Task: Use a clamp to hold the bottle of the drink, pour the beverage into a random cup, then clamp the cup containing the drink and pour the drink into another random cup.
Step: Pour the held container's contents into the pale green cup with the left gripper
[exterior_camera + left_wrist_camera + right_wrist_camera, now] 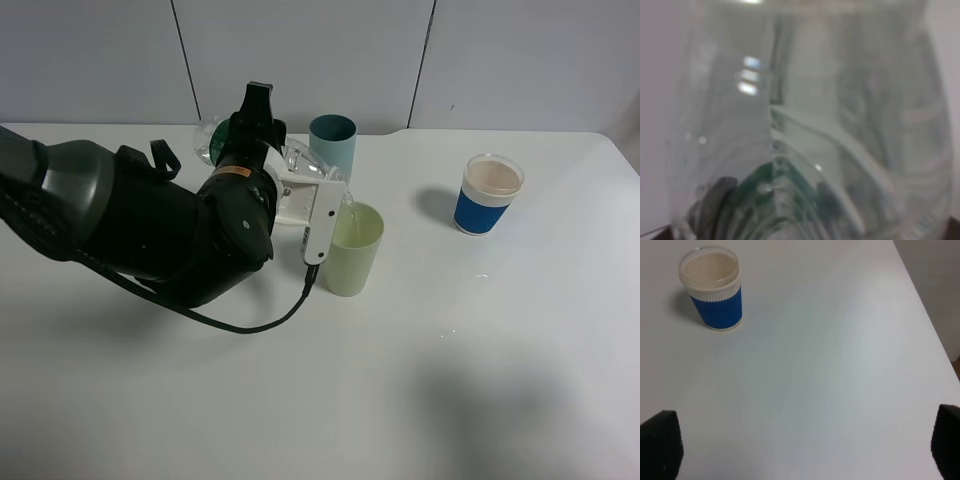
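One clear plastic bottle (214,138) tips over pale yellow-green cup (352,258).
Left end effector (296,180) clenches mid-body; walls likely crushable. Right end effector (802,450) released.

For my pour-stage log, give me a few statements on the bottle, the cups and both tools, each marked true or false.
1. The left tool holds the bottle tipped over the yellow-green cup. True.
2. The blue-banded cup lies on its side. False: it stands upright.
3. The teal cup stands behind the yellow-green cup. True.
4. The right tool grips the blue-banded cup. False: it is open, clear of the cup.
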You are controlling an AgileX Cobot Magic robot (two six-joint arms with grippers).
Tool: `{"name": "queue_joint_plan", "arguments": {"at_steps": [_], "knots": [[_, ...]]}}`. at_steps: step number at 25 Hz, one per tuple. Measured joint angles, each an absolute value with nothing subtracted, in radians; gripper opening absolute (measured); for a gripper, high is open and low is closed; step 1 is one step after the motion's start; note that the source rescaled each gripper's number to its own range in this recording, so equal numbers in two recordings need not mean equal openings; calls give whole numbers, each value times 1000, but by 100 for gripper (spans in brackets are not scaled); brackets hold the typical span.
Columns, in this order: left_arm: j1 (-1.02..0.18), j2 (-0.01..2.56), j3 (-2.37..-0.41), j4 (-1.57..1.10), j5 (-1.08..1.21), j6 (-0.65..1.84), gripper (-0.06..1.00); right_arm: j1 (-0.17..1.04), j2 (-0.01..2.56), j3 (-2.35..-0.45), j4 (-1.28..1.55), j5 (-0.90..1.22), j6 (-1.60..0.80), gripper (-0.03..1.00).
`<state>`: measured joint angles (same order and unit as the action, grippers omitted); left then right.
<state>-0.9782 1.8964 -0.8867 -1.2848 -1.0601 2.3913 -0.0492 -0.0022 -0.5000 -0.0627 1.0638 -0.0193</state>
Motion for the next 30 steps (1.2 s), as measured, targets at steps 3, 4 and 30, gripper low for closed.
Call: {"name": "queue_joint_plan", "arguments": {"at_steps": [3, 4, 30], "knots": [[-978, 1896, -887, -1280, -1065, 2392, 7, -49, -2, -500, -63, 1064, -19, 100], [-978, 1896, -887, -1280, -1065, 2392, 7, -49, -2, -500, -63, 1064, -19, 100], [-978, 1896, -887, -1277, -1154, 2511, 7, -49, -2, -500, -63, 1064, -19, 100]]}}
